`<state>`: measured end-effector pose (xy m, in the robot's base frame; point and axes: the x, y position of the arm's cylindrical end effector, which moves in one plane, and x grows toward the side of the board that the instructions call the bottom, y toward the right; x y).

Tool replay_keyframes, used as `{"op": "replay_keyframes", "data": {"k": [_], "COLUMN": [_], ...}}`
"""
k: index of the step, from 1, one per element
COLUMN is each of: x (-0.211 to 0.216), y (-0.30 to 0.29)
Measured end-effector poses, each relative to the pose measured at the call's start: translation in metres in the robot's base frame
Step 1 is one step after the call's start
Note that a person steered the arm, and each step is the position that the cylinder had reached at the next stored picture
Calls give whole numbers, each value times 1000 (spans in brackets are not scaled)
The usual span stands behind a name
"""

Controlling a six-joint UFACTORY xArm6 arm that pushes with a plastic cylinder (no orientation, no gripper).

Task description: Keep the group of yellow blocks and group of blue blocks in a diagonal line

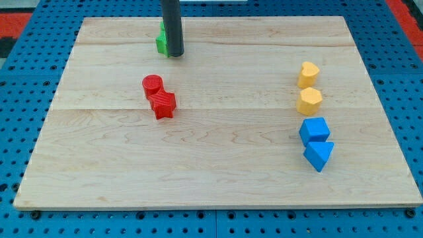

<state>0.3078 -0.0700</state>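
Two yellow blocks sit at the view's right: a yellow heart (308, 74) above a yellow hexagon (309, 101). Just below them lie a blue cube (314, 129) and a blue triangle (319, 155), touching each other. The four form a near-vertical column. My tip (175, 54) is at the view's top, left of centre, far from the yellow and blue blocks. It stands right next to a green block (160, 41), which the rod partly hides.
A red cylinder (153, 84) and a red star-like block (162, 104) touch each other left of centre. The wooden board (218, 178) lies on a blue pegboard; its edges run close to the blue blocks at the right.
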Motion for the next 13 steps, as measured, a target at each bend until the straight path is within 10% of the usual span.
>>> {"op": "replay_keyframes", "data": {"k": [3,5,7,11,13], "x": [18,91,117,177,217], "y": [242,240,357,186,291]}}
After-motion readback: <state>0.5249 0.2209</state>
